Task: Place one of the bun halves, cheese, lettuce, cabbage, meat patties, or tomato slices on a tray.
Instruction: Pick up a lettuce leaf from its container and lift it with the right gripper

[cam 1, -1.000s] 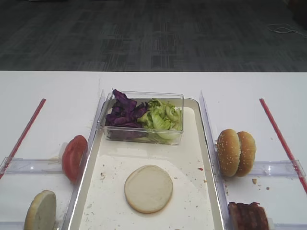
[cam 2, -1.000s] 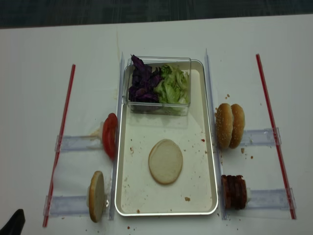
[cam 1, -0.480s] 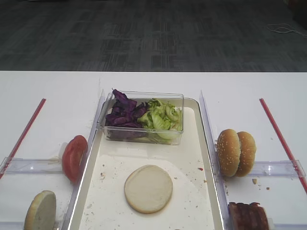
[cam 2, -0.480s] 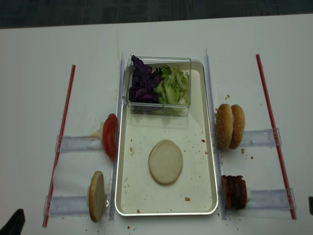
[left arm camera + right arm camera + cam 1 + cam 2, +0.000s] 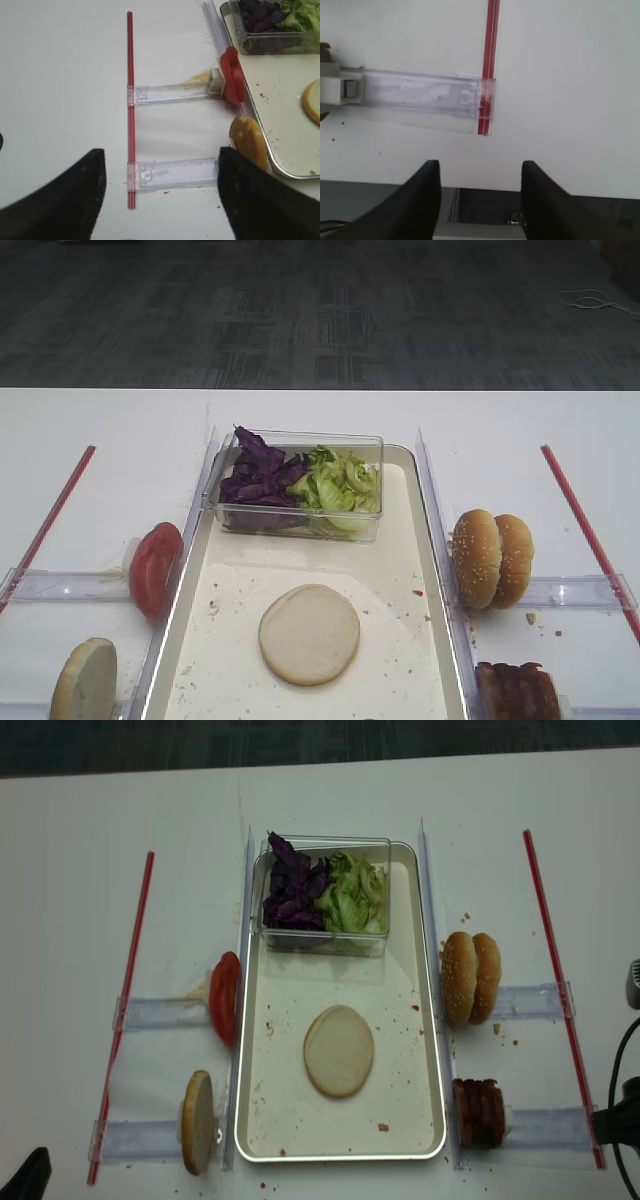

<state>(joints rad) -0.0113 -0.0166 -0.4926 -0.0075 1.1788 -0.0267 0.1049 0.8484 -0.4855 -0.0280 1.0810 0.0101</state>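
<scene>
White table, tray (image 5: 425, 970) holding bun half (image 5: 339, 1050), tub (image 5: 325, 898) of cabbage (image 5: 292, 892) and lettuce (image 5: 355, 895), both grippers (image 5: 480, 185) spread, empty.

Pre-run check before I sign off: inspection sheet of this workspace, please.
Surface: white table, crumbs near the holders.
Tray: central, crumb-speckled; one bun half lies cut face up on it.
Clear tub: at the tray's far end, purple cabbage left, lettuce right.
Left holders: tomato slices, one bun half on edge.
Right holders: sesame buns, meat patties.
Clutter: two red strips.
Left pincer: open, empty.
Right pincer: open, empty.
Cables: black cable at right edge.
Surroundings: dark carpet.
</scene>
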